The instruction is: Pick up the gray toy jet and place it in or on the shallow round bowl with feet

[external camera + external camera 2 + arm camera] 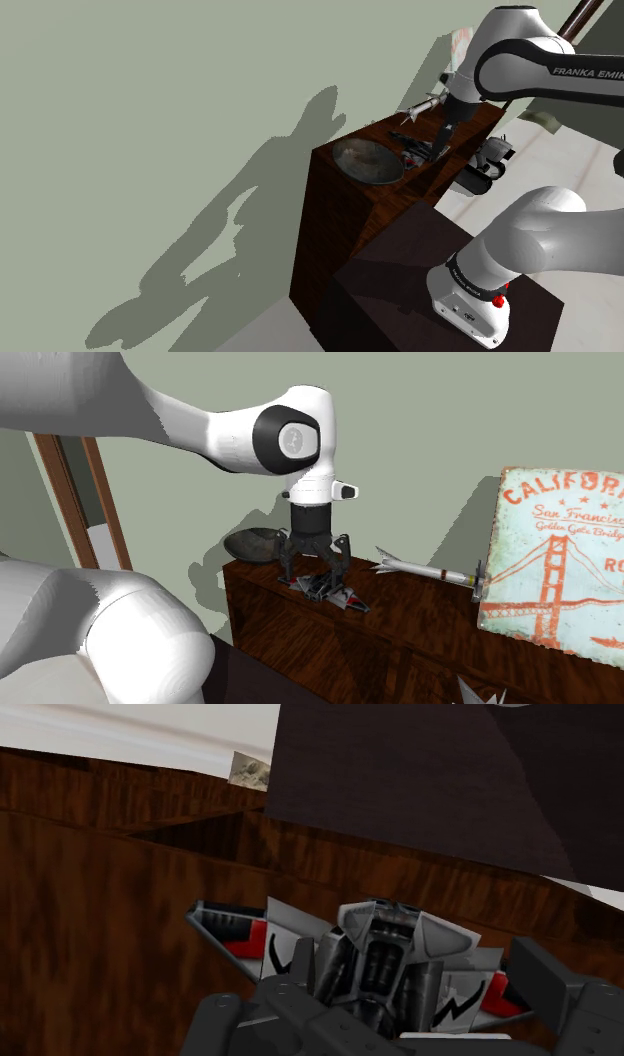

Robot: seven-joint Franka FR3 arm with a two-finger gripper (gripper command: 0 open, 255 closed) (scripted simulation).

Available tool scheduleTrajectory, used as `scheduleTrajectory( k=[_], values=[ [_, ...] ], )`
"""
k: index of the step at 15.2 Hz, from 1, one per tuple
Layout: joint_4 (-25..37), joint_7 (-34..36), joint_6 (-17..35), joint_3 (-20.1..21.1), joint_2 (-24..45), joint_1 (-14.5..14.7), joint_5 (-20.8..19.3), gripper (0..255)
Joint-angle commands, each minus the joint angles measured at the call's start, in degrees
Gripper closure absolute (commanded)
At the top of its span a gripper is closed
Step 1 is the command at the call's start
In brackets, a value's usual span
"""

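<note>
The gray toy jet (327, 590), with red and black marks on its wings, lies on the dark wooden cabinet top (420, 617). My gripper (315, 566) is lowered straight over it, open, one finger on each side of the fuselage. In the wrist view the jet (385, 949) lies between the fingers (300, 966) of the gripper (420, 966) without being clasped. The shallow round bowl (366, 160) stands at the cabinet's end, just beyond the jet (413, 152) toward the shoulder view's left. In the second exterior view the bowl (254, 544) sits behind the gripper.
A white toy rocket (425, 570) lies on the cabinet past the jet, near a California bridge poster (560, 557) leaning on the wall. The green wall runs close behind. The dark stand (400, 285) sits lower, beside the cabinet. A white and black object (487, 163) lies past its edge.
</note>
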Motion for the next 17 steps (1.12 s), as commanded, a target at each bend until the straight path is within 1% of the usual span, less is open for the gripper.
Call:
scheduleTrajectory(
  k=[1,7,8,17],
  values=[
    [-0.4,-0.1,0.7,-0.2,0.2,-0.1,-0.1,0],
    [-0.4,-0.1,0.7,-0.2,0.2,-0.1,-0.1,0],
    [-0.4,-0.1,0.7,-0.2,0.2,-0.1,-0.1,255],
    [-0.4,-0.1,0.7,-0.2,0.2,-0.1,-0.1,255]
  ],
)
